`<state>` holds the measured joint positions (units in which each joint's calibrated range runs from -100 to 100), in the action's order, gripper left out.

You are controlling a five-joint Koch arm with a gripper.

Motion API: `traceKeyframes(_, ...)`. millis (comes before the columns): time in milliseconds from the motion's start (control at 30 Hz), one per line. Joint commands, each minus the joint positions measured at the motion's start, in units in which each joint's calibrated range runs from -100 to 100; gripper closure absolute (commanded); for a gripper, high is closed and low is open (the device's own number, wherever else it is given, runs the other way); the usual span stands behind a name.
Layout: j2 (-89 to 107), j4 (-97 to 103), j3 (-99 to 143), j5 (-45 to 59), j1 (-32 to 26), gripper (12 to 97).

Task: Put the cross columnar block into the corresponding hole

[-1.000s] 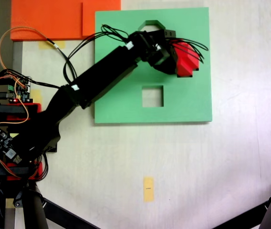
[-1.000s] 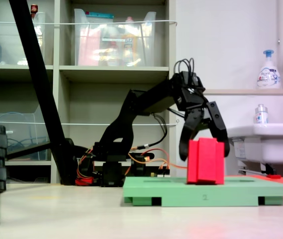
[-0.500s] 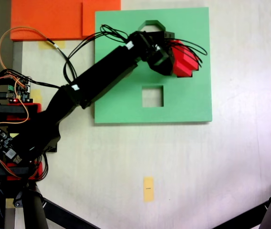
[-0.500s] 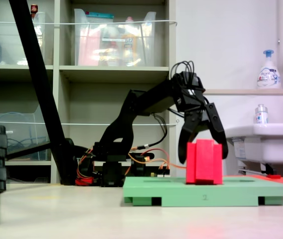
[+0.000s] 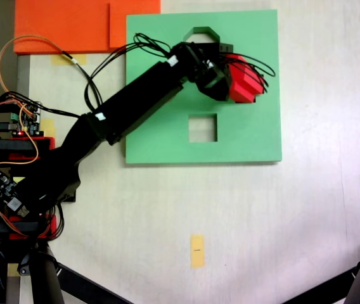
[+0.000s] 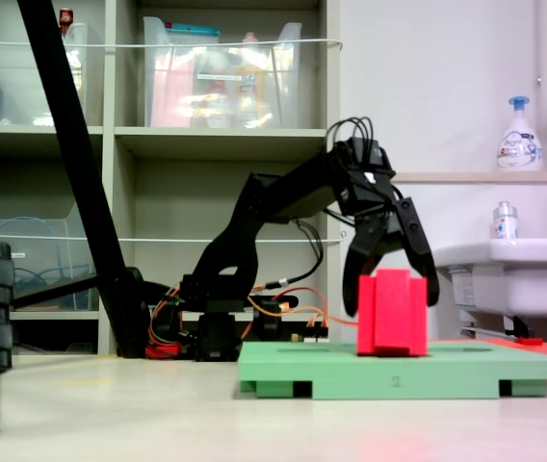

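Observation:
The red cross columnar block [image 5: 244, 80] [image 6: 392, 316] stands upright on the light-green foam board [image 5: 256, 136] [image 6: 466, 371], in its upper right part as a fixed view from above shows it. My gripper [image 5: 225, 71] [image 6: 391, 300] reaches down over it, one jaw on each side of the block and close against its flanks. The corresponding hole is hidden under the block and the gripper. An octagonal cutout [image 5: 200, 33] and a square cutout [image 5: 203, 127] lie bare on the board.
Orange foam sheets [image 5: 72, 25] lie at the board's upper left. The arm's base and wiring [image 5: 15, 145] sit at the left. A yellow tape mark [image 5: 197, 251] is on the table below. Shelves [image 6: 158, 135] and a sink [image 6: 514, 265] stand behind.
The block and the gripper have shifted slightly left in the side view.

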<state>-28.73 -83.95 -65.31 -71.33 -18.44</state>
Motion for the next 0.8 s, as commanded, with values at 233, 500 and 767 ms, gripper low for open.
traceKeyframes(233, 1.07, -0.17, -3.08, -1.81, 1.22, 70.3)
traceKeyframes(500, -1.02, 2.53, -3.48, -0.44, 1.51, 70.2)
traceKeyframes(767, -1.3, 5.13, -4.38, -0.24, 2.2, 70.2)
